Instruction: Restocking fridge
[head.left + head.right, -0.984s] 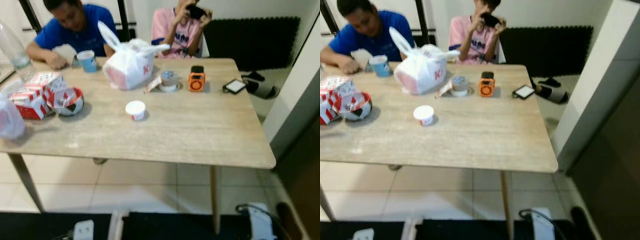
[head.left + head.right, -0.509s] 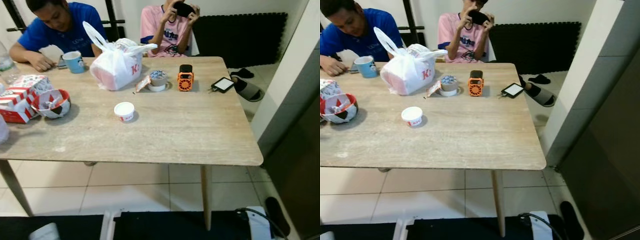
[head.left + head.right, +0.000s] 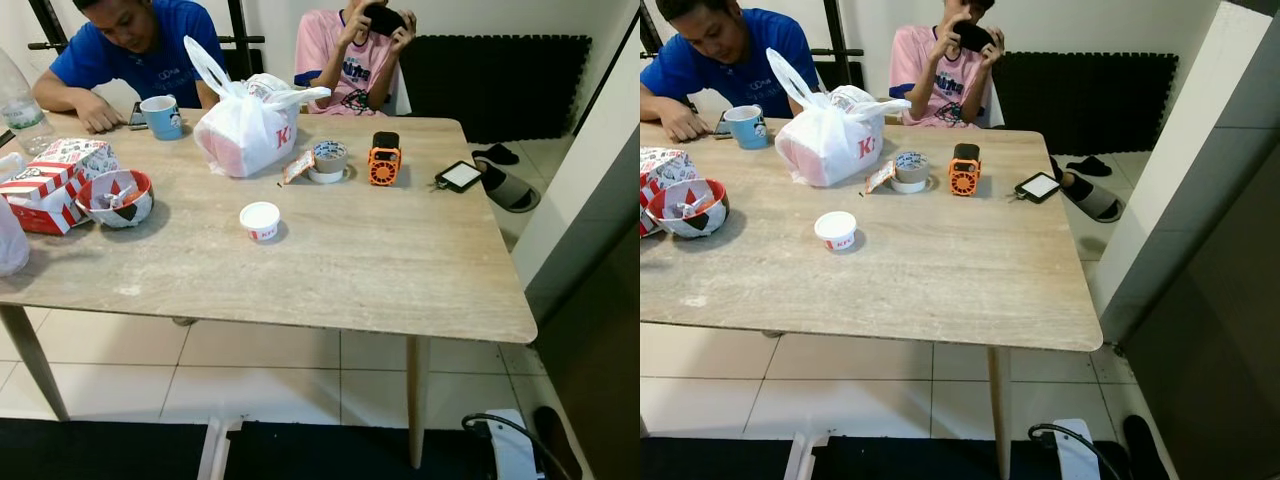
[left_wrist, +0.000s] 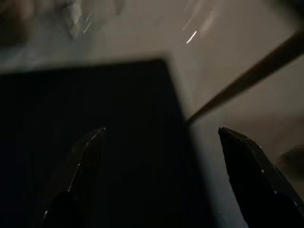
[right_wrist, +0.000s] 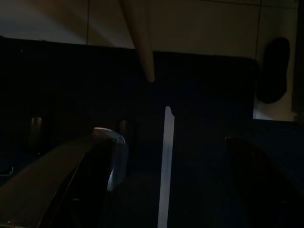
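A wooden table (image 3: 380, 270) stands before me. On it are a tied white plastic bag (image 3: 245, 130), a small white lidded tub (image 3: 260, 219), a red-and-white food box (image 3: 50, 185) and a matching bowl (image 3: 115, 197). A dark grey panel (image 3: 1230, 330), possibly the fridge, rises at the right. My left gripper (image 4: 161, 129) hangs open over a dark mat and pale floor tiles, holding nothing. My right gripper (image 5: 171, 140) is open too, low over the mat near a table leg (image 5: 140, 40).
A blue mug (image 3: 161, 116), tape roll (image 3: 329, 160), orange gadget (image 3: 383, 160), phone (image 3: 460, 176) and clear bottle (image 3: 18, 100) also sit on the table. Two people sit behind it, one in blue (image 3: 140, 50), one in pink (image 3: 350, 50). A black mat (image 3: 330, 455) lies underfoot.
The whole picture has swung left, then back right, and sharpened, so the camera moved. The things on the table stay where they were.
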`<state>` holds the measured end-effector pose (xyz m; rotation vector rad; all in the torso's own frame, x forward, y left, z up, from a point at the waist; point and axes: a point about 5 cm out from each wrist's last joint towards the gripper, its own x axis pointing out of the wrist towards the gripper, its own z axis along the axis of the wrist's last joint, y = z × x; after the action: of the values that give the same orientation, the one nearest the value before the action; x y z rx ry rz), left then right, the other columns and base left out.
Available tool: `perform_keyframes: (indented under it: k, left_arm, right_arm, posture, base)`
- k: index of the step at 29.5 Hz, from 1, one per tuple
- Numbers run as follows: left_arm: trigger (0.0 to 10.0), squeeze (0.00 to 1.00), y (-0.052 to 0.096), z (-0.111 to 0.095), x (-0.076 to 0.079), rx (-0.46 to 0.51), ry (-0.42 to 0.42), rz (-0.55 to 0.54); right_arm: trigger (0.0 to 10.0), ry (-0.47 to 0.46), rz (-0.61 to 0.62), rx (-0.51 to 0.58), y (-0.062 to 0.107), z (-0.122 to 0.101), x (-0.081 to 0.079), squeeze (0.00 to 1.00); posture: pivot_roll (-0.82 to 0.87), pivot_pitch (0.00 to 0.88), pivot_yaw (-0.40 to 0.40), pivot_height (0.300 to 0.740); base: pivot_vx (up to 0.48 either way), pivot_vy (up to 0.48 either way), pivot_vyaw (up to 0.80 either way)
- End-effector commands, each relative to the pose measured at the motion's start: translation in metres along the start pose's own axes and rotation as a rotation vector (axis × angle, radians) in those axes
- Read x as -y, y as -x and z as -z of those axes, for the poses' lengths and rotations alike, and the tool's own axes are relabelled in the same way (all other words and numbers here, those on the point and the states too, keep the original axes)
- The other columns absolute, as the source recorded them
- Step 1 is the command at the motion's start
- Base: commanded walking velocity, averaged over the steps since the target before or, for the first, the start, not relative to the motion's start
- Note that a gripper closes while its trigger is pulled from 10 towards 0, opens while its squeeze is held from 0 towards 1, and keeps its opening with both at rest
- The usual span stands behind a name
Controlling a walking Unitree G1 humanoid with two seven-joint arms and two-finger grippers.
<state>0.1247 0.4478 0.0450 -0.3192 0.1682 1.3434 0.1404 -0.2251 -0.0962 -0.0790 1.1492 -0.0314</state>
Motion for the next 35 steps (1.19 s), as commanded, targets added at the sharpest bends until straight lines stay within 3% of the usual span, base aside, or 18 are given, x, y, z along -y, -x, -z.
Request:
perform_keyframes:
  k: [1, 3, 5, 7, 10, 11, 13, 15, 16, 19, 20, 22, 24, 26, 27, 28, 31, 35]
  left_arm:
    - [10.0, 0.0, -0.001, -0.002, -0.005, 0.004, 0.015, -0.011]
    - [10.0, 0.0, -0.005, -0.029, 0.025, 0.118, 0.026, 0.123]
    - [10.0, 0.0, -0.005, -0.029, 0.025, 0.118, 0.026, 0.123]
    - [10.0, 0.0, 0.001, -0.06, 0.071, 0.258, 0.006, 0.335]
    - [10.0, 0.0, 0.005, -0.071, 0.088, 0.31, -0.014, 0.42]
    - [10.0, 0.0, 0.013, -0.078, 0.108, 0.359, -0.046, 0.511]
    - [10.0, 0.0, 0.013, -0.078, 0.108, 0.359, -0.046, 0.511]
    - [10.0, 0.0, 0.043, -0.082, 0.16, 0.443, -0.134, 0.798]
    - [10.0, 0.0, 0.043, -0.082, 0.16, 0.443, -0.134, 0.798]
    - [10.0, 0.0, 0.085, -0.074, 0.211, 0.496, -0.256, 1.129]
    - [10.0, 0.0, 0.085, -0.074, 0.211, 0.496, -0.256, 1.129]
    - [10.0, 0.0, 0.109, -0.066, 0.234, 0.539, -0.4, 1.28]
    - [10.0, 0.0, 0.109, -0.066, 0.234, 0.539, -0.4, 1.28]
    - [10.0, 0.0, 0.122, -0.062, 0.244, 0.558, -0.463, 1.359]
    - [10.0, 0.0, 0.138, -0.056, 0.256, 0.586, -0.541, 1.463]
    - [10.0, 0.0, 0.138, -0.056, 0.256, 0.586, -0.541, 1.463]
    - [10.0, 0.0, 0.167, -0.045, 0.277, 0.677, -0.845, 1.636]
    - [10.0, 0.0, 0.172, -0.048, 0.285, 0.699, -0.968, 1.666]
  right_arm:
    - [10.0, 0.007, -0.003, -0.01, 0.0, 0.003, -0.002, 0.0]
    - [10.0, 0.011, -0.004, -0.013, 0.0, 0.004, -0.003, 0.0]
    - [10.0, 0.011, -0.004, -0.013, 0.0, 0.004, -0.003, 0.0]
    - [10.0, 0.014, -0.005, -0.016, 0.0, 0.005, -0.003, 0.0]
    - [10.0, 0.015, -0.005, -0.017, 0.0, 0.006, -0.003, 0.0]
    - [10.0, 0.016, -0.005, -0.018, 0.0, 0.006, -0.003, 0.0]
    - [10.0, 0.016, -0.005, -0.018, 0.0, 0.006, -0.003, 0.0]
    - [10.0, 0.017, -0.004, -0.023, 0.001, 0.009, -0.002, 0.0]
    - [10.0, 0.017, -0.004, -0.023, 0.001, 0.009, -0.002, 0.0]
    - [10.0, 0.023, -0.006, -0.037, 0.001, 0.015, -0.003, 0.0]
    - [10.0, 0.023, -0.006, -0.037, 0.001, 0.015, -0.003, 0.0]
    - [10.0, 0.03, -0.008, -0.046, 0.002, 0.019, -0.003, 0.0]
    - [10.0, 0.03, -0.008, -0.046, 0.002, 0.019, -0.003, 0.0]
    - [10.0, 0.031, -0.007, -0.051, 0.002, 0.022, -0.002, 0.0]
    - [10.0, 0.031, -0.004, -0.059, 0.003, 0.026, 0.0, 0.0]
    - [10.0, 0.031, -0.004, -0.059, 0.003, 0.026, 0.0, 0.0]
    - [10.0, 0.037, -0.002, -0.075, 0.005, 0.035, 0.002, 0.0]
    - [10.0, 0.037, 0.001, -0.078, 0.006, 0.039, 0.005, 0.0]
  posture:
    - [0.01, 0.0, 0.016, 0.74]
    - [0.01, 0.0, 0.017, 0.74]
    - [0.01, 0.0, 0.017, 0.74]
    - [0.01, 0.0, 0.015, 0.74]
    - [0.01, 0.0, 0.015, 0.74]
    - [0.01, 0.0, 0.015, 0.74]
    - [0.01, 0.0, 0.015, 0.74]
    - [0.01, 0.0, 0.017, 0.74]
    - [0.01, 0.0, 0.017, 0.74]
    - [0.01, 0.0, 0.019, 0.74]
    - [0.01, 0.0, 0.019, 0.74]
    - [0.01, 0.014, 0.023, 0.74]
    - [0.01, 0.014, 0.023, 0.74]
    - [0.0, 0.023, 0.025, 0.74]
    - [0.0, 0.047, 0.03, 0.74]
    - [0.0, 0.047, 0.03, 0.74]
    - [0.0, 0.079, 0.041, 0.74]
    - [-0.01, 0.104, 0.048, 0.74]
  base:
    - [0.0, 0.0, 0.0]
    - [0.0, 0.0, 0.0]
    - [0.0, 0.0, 0.0]
    - [0.0, 0.0, 0.0]
    - [0.0, 0.0, 0.0]
    - [0.0, 0.0, 0.0]
    - [0.0, 0.0, 0.0]
    - [0.0, 0.0, 0.0]
    - [0.0, 0.0, 0.0]
    - [0.0, 0.0, 0.0]
    - [0.0, 0.0, 0.0]
    - [0.0, 0.0, 0.0]
    - [0.0, 0.0, 0.0]
    - [0.0, 0.0, 0.0]
    - [0.0, 0.0, 0.0]
    - [0.0, 0.0, 0.0]
    - [0.0, 0.0, 0.0]
    - [0.0, 0.0, 0.0]
